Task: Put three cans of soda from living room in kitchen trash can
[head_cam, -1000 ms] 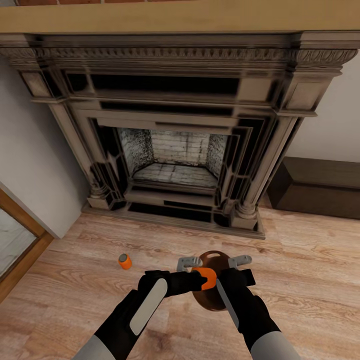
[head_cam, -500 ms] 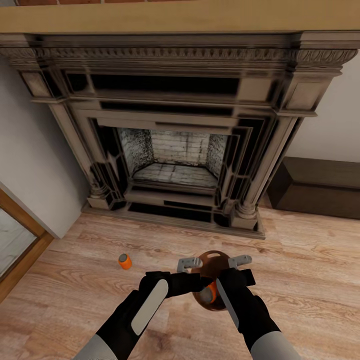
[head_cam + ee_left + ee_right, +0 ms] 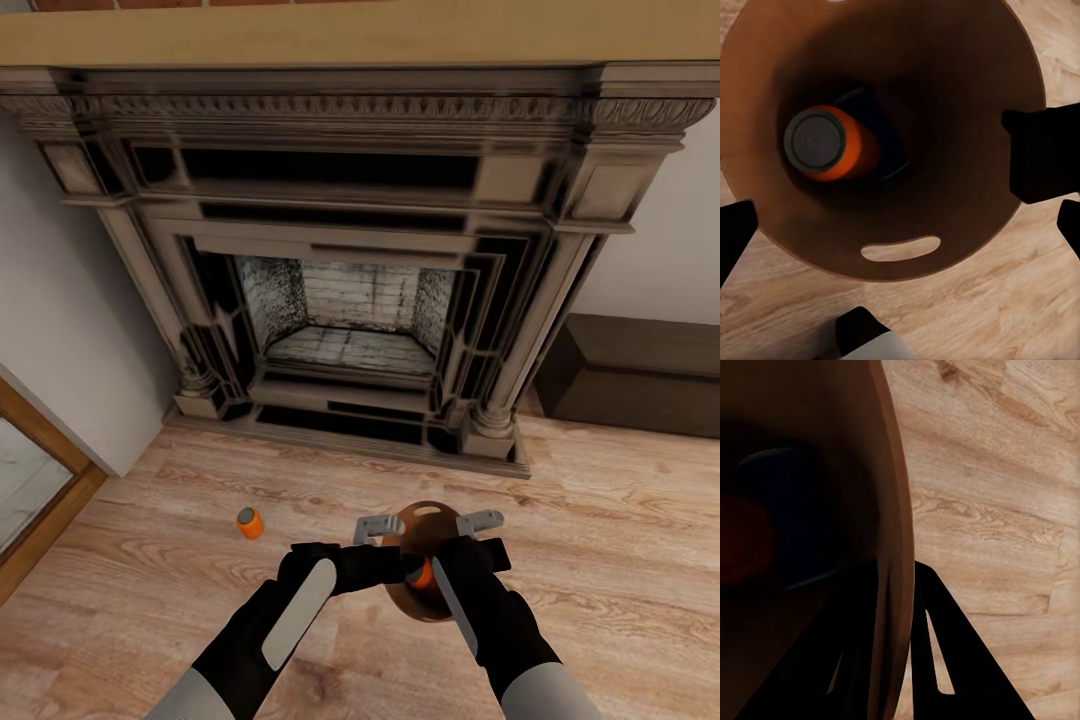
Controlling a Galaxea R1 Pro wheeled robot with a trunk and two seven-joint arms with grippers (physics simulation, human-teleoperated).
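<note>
One orange can in the bin, one left on the floor by the fireplace

The left gripper (image 3: 385,545) hangs wide open and empty over the copper-brown trash can (image 3: 967,225), whose rim the right gripper (image 3: 896,660) pinches, one finger inside the wall and one outside. An orange soda can (image 3: 832,144) lies inside on what looks like a blue can (image 3: 889,146), half hidden in the dark. The step in hand, as I judge it, is clearing the mouth: lift the left arm straight up, keeping the right's grip level so the bin does not tip. The second orange can (image 3: 249,522) stands on the plank floor (image 3: 620,560) at about ten o'clock from the bin, near and unobstructed. The carved fireplace (image 3: 350,270) stands at twelve o'clock, a dark low cabinet (image 3: 640,375) at two, a glass door frame (image 3: 40,470) at nine.
</note>
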